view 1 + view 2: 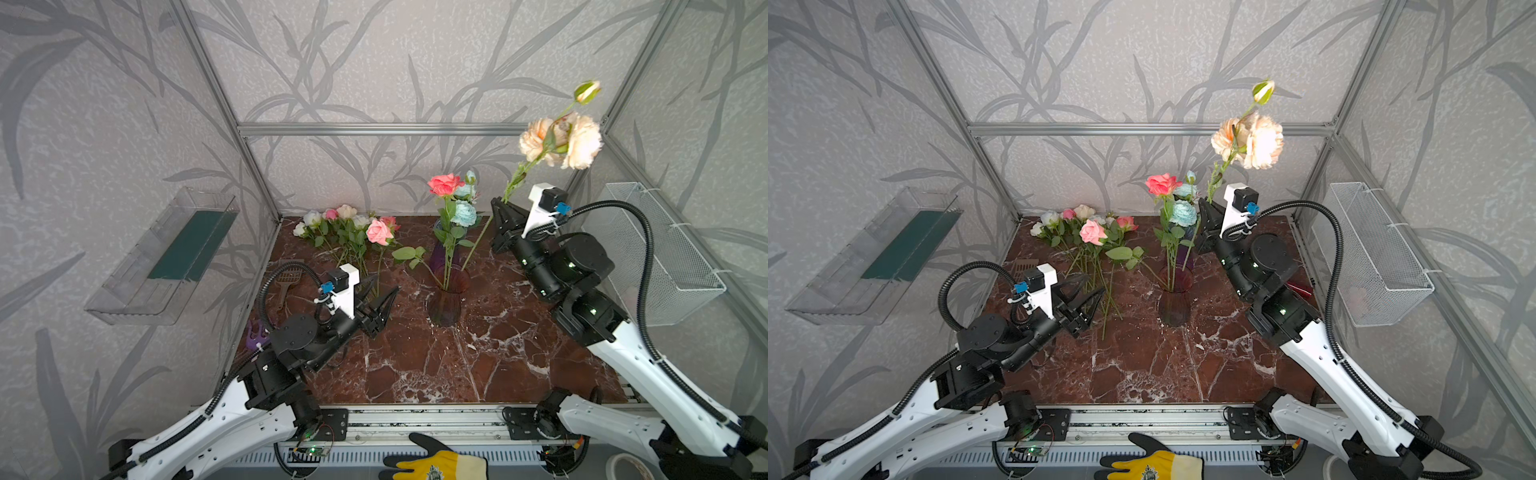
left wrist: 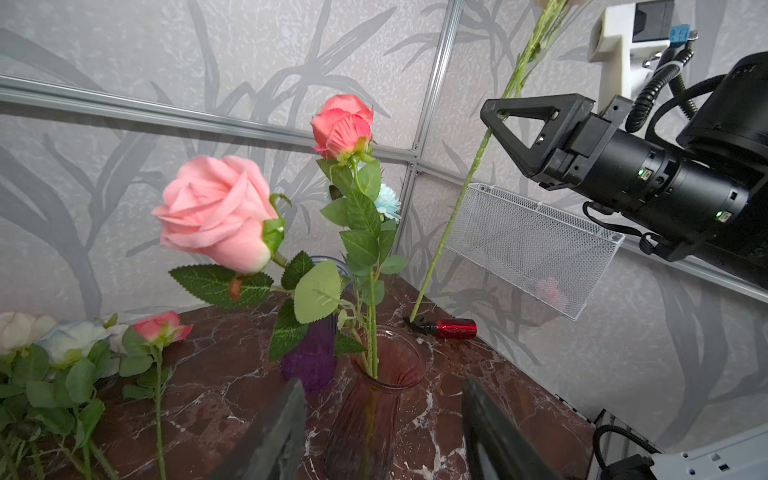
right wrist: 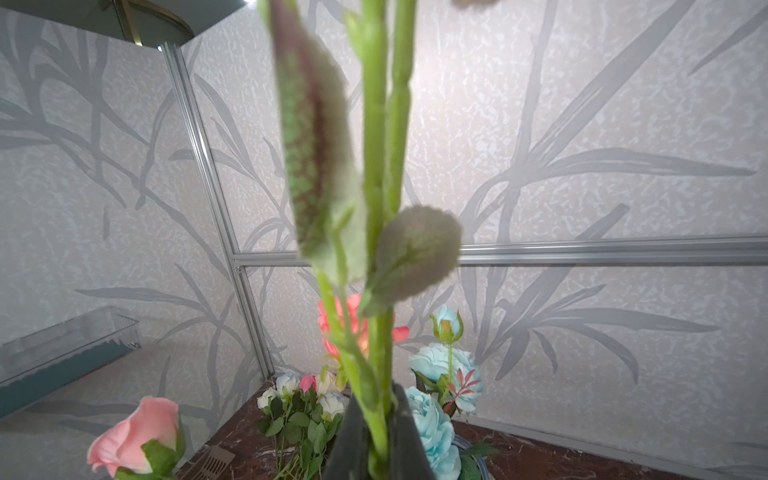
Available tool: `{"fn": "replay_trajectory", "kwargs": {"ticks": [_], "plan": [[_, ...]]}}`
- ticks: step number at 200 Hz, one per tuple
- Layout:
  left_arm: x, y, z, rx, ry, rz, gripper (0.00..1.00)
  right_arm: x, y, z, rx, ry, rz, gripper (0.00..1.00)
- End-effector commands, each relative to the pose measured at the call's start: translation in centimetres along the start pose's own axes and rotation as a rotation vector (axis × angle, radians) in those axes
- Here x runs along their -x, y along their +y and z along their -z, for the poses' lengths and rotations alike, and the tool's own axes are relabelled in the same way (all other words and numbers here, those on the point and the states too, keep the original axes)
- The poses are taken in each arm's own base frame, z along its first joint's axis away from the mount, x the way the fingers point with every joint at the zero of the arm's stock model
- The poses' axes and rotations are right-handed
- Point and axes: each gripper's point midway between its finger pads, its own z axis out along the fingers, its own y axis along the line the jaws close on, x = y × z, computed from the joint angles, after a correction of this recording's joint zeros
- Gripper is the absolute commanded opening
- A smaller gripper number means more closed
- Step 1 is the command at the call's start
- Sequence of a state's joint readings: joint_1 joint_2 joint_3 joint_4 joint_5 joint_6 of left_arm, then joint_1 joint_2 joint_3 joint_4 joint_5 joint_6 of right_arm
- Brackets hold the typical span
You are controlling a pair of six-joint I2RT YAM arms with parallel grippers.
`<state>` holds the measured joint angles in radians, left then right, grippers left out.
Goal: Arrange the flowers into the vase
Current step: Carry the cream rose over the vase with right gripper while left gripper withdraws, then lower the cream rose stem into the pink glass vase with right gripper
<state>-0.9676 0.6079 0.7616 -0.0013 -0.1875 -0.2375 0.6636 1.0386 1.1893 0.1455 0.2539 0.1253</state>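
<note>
A reddish glass vase (image 1: 446, 305) (image 1: 1174, 307) (image 2: 370, 411) stands mid-table and holds a coral rose (image 1: 444, 184) (image 2: 343, 124). My left gripper (image 1: 380, 301) (image 1: 1086, 297) (image 2: 382, 384) is open just left of the vase, with nothing between its fingers (image 2: 286, 428). A pink rose (image 1: 379, 232) (image 1: 1092, 232) (image 2: 216, 212) stands tilted beside it, free of the jaws, its stem inside the vase. My right gripper (image 1: 497, 204) (image 1: 1204, 204) (image 3: 376, 399) is shut on the stem of a cream flower spray (image 1: 561, 141) (image 1: 1250, 141), raised high at the back right.
More flowers (image 1: 336, 224) lie piled at the back left. A purple vase (image 2: 311, 357) with pale blue blooms (image 1: 464, 212) stands behind the reddish one. A small red object (image 2: 455, 328) lies near the right wall, under a wire basket (image 1: 660, 253). A glove rests at the front.
</note>
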Motion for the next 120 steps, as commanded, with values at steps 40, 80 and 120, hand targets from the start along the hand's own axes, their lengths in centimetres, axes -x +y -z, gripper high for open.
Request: {"fn": "replay_trajectory", "kwargs": {"ticks": [40, 80, 120], "plan": [[-0.8, 1.2, 0.3, 0.056, 0.010, 0.000, 0.61, -6.6, -1.2, -0.6, -0.037, 0.089, -0.057, 0.03], [-1.3, 1.4, 0.1, 0.068, 0.014, -0.004, 0.62, -11.5, -2.3, 0.2, -0.077, 0.190, -0.096, 0.14], [-1.7, 1.6, -0.1, 0.079, 0.018, 0.002, 0.63, -14.0, -2.7, 0.6, -0.096, 0.265, -0.093, 0.30]]}}
